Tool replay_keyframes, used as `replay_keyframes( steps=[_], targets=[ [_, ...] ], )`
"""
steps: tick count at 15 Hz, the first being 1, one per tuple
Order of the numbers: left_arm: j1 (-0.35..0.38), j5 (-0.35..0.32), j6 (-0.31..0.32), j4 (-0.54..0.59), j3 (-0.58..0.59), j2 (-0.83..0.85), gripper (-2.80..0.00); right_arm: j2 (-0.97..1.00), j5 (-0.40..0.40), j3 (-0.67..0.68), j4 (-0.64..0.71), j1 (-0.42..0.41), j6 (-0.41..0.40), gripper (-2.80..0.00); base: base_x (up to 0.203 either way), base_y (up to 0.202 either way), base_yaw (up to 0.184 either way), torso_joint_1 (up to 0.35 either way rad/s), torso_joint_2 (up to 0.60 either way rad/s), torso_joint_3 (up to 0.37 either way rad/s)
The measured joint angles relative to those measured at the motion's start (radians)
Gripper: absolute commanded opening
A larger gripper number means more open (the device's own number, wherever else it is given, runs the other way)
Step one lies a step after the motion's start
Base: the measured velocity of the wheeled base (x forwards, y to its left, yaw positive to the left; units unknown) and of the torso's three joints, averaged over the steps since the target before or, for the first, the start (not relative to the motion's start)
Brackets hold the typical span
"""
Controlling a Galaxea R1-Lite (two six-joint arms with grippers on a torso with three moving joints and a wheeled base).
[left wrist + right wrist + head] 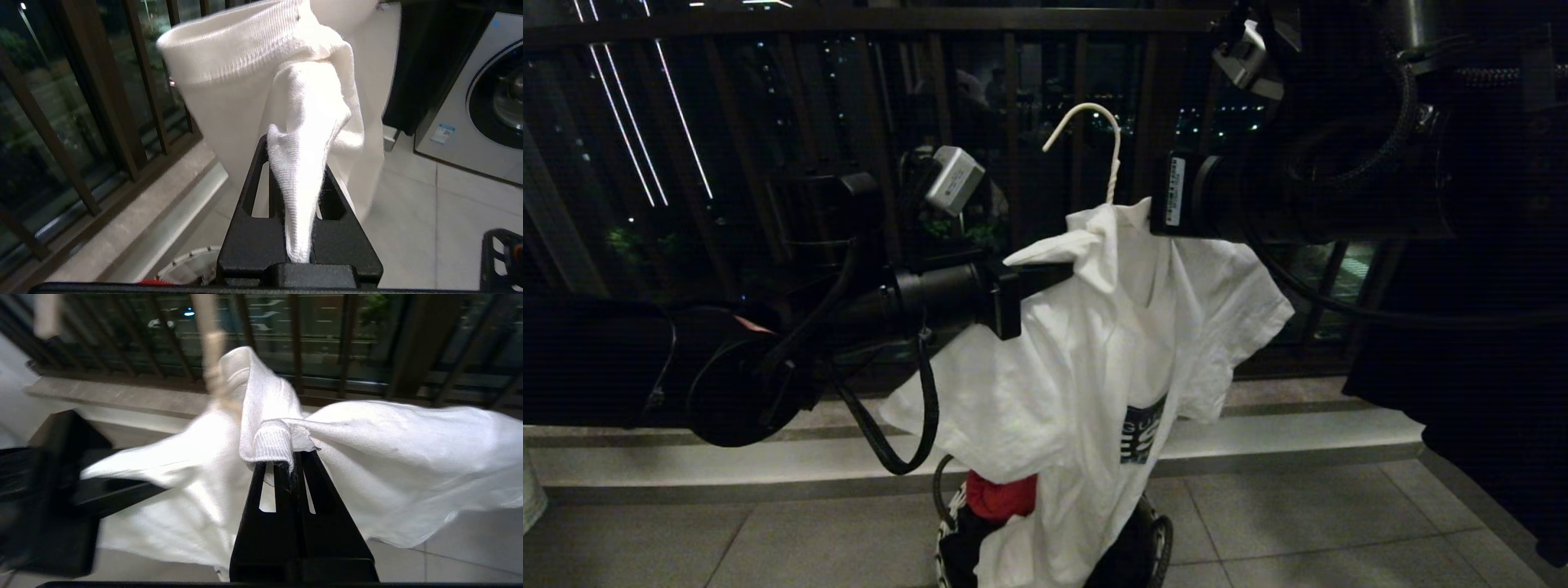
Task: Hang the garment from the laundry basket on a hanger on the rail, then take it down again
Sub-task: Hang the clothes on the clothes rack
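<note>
From the head you saw the garment [1094,359], white and creased, hanging on the hanger [1104,143] above the laundry basket [1152,531]. Your left gripper [296,163] pinched its collar; your right gripper [291,457] clamped ribbed hem beside the balcony bars [343,339].

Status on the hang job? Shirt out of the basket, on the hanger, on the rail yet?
Done: T-shirt mostly lifted out of the laundry basket, hem trailing into it; wire hanger pokes out of its collar. In hand: left gripper and right gripper both pinch the fabric, holding it up. Left: no rail in view, hook hangs on nothing; hanging and take-down remain.
</note>
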Motion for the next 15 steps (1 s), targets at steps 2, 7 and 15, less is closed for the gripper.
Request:
replay_keyframes(
  steps=[2,7,15],
  targets=[
    [0.000,0.006,0.000,-0.051,0.009,0.011,-2.80,0.003,0.000,-0.012,0.000,0.022,0.000,-2.80,0.000,0.000,0.000,0.000,0.00,0.000],
    [-0.013,0.068,-0.001,-0.146,0.018,0.040,-2.80,0.006,0.000,-0.036,-0.002,0.047,0.000,-2.80,0.000,0.000,0.000,0.000,0.00,0.000],
    [-0.015,0.069,-0.017,-0.148,0.022,0.041,-2.80,0.028,-0.004,-0.045,-0.016,0.051,-0.003,-2.80,0.000,0.000,0.000,0.000,0.00,0.000]
  ],
)
